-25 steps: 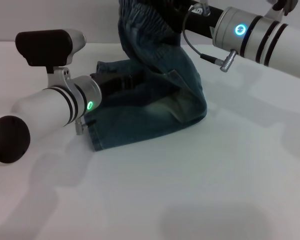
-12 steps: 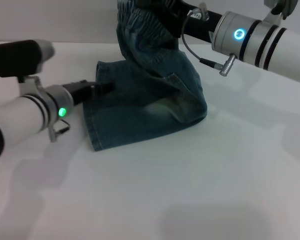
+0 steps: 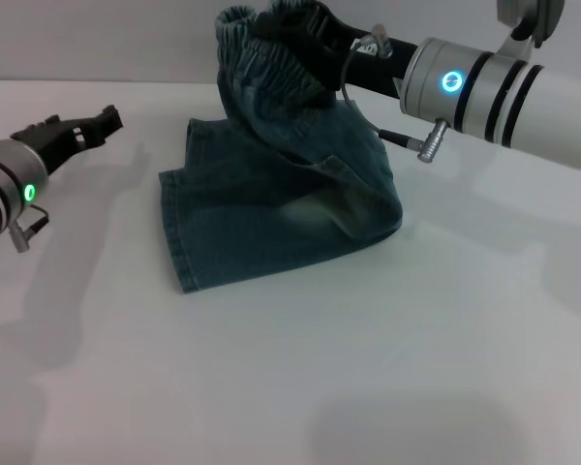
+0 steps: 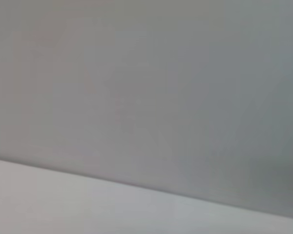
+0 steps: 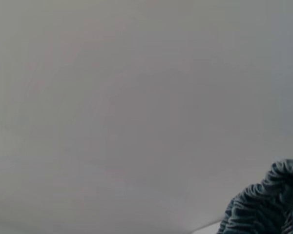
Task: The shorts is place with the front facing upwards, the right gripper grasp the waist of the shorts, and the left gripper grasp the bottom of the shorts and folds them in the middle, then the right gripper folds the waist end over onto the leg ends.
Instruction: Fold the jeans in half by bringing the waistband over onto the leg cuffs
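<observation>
Head view, right gripper (image 3: 292,34): clenching the gathered waist (image 3: 261,60) at twelve o'clock, lifting it above the table (image 3: 368,368).
Head view, shorts (image 3: 271,208): lying centre, already folded lengthwise, leg ends (image 3: 174,232) pointing to nine o'clock.
Head view, left gripper (image 3: 89,124): sitting at ten o'clock, prongs apart, holding nothing, clear of the denim.
Left wrist view: showing only blank surface.
Right wrist view: waistband ruffle (image 5: 263,204) peeking in.
Risk: elastic is bunching, so the waist may be slipping out or landing crooked, dragging the unpinned legs.

Right hand (image 3: 289,39) raised, clenched; left hand (image 3: 97,124) parted, low.
</observation>
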You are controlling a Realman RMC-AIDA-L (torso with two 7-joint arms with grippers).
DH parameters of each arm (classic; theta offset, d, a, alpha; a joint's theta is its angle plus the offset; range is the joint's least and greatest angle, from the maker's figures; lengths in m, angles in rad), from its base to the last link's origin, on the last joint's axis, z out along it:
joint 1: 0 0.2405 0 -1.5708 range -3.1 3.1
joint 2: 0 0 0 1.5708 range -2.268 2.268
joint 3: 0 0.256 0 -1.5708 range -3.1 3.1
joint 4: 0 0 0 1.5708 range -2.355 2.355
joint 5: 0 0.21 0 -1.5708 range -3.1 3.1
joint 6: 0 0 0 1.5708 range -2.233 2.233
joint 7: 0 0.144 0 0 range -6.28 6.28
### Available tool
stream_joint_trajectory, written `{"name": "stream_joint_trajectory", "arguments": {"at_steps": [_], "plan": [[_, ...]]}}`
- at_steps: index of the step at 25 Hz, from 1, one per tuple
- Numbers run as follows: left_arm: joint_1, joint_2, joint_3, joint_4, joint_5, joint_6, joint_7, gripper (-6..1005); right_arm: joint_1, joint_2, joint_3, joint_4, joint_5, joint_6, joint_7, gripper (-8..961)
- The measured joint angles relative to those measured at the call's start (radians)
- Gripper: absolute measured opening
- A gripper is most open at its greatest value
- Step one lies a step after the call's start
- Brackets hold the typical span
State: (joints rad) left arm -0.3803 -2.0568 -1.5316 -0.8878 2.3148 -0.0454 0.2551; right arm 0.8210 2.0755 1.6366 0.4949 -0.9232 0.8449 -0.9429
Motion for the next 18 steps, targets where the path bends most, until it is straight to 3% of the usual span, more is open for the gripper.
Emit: {"name": "stream_joint_trajectory", "arguments": {"at_steps": [9, 18], "plan": [[0.003, 0.0, 0.005, -0.004, 0.0, 0.026, 0.007, 811, 0.02, 0.003, -0.066, 0.0, 0.0, -0.021, 0.004, 65], [-0.003, -0.002, 0.033, -0.01, 0.0, 0.047, 0.007, 811, 0.026, 0.005, -0.134, -0.017, 0.029, -0.02, 0.022, 274]]}}
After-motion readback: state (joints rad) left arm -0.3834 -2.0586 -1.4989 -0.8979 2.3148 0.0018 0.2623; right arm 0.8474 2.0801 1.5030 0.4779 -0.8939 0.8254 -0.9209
